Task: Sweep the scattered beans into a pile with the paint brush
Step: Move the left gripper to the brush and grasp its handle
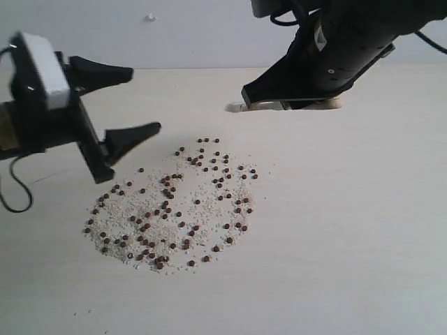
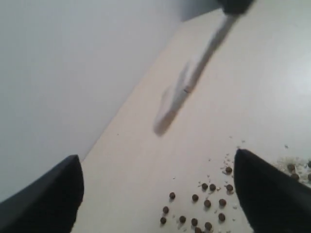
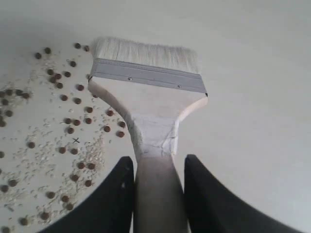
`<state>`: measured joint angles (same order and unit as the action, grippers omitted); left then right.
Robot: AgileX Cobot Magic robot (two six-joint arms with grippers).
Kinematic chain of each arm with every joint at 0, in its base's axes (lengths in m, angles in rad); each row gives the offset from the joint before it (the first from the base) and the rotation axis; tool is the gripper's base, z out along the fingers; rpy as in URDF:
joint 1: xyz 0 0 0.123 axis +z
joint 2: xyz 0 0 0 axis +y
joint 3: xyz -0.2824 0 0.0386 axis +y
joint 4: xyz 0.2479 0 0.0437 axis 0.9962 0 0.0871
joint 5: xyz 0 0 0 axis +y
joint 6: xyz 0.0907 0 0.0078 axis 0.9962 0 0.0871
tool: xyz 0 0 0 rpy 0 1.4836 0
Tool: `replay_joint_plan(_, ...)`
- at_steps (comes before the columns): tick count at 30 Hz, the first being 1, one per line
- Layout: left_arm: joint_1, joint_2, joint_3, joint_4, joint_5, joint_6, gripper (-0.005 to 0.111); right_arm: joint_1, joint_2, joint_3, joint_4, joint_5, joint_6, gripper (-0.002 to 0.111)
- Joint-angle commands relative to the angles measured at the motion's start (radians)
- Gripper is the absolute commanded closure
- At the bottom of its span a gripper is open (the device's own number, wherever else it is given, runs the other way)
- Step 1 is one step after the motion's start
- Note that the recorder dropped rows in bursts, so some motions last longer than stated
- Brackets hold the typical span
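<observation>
Right claw (image 3: pixel 159 160) clamped on the brush (image 3: pixel 146 97), left claw (image 1: pixel 143 100) spread empty, the beans (image 1: pixel 167 209) lie strewn on the desk (image 1: pixel 349 244), the sweep into a pile seemingly mostly ahead.

- The left gripper (image 2: pixel 156 158) has its two dark fingers (image 2: pixel 48 199) spread wide apart.
- Small brown beans (image 2: pixel 204 204) lie on the pale table (image 2: pixel 272 87) beside one finger.
- A blurred paint brush (image 2: pixel 209 48) slants above the table.
</observation>
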<state>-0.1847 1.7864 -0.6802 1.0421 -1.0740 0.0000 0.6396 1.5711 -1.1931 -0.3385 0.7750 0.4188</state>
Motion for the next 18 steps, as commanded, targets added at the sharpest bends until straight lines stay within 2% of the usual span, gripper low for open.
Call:
replay_joint_plan(1, -0.096, 0.149, -0.097, -0.031, -0.021, 0.236, 0.026, -0.002, -0.062, -0.019, 0.073, 0.036, -0.105, 0.108)
replay_joint_plan(5, -0.19, 0.212, -0.166, -0.162, -0.021, 0.358, 0.027, -0.002, -0.09, -0.021, 0.079, 0.081, -0.122, 0.108)
replay_joint_plan(9, -0.25, 0.214, -0.229, -0.175, -0.006, 0.368, 0.027, -0.002, -0.091, -0.021, 0.099, 0.083, -0.129, 0.108)
replay_joint_plan(11, -0.303, 0.214, -0.281, -0.218, 0.072, 0.368, 0.027, -0.002, -0.091, -0.021, 0.127, 0.069, -0.129, 0.108)
replay_joint_plan(15, -0.328, 0.214, -0.303, -0.252, 0.096, 0.362, 0.027, -0.002, -0.091, -0.021, 0.131, 0.057, -0.129, 0.108)
replay_joint_plan(18, -0.328, 0.215, -0.303, -0.246, 0.122, 0.327, 0.036, -0.002, -0.091, -0.021, 0.133, 0.036, -0.129, 0.108)
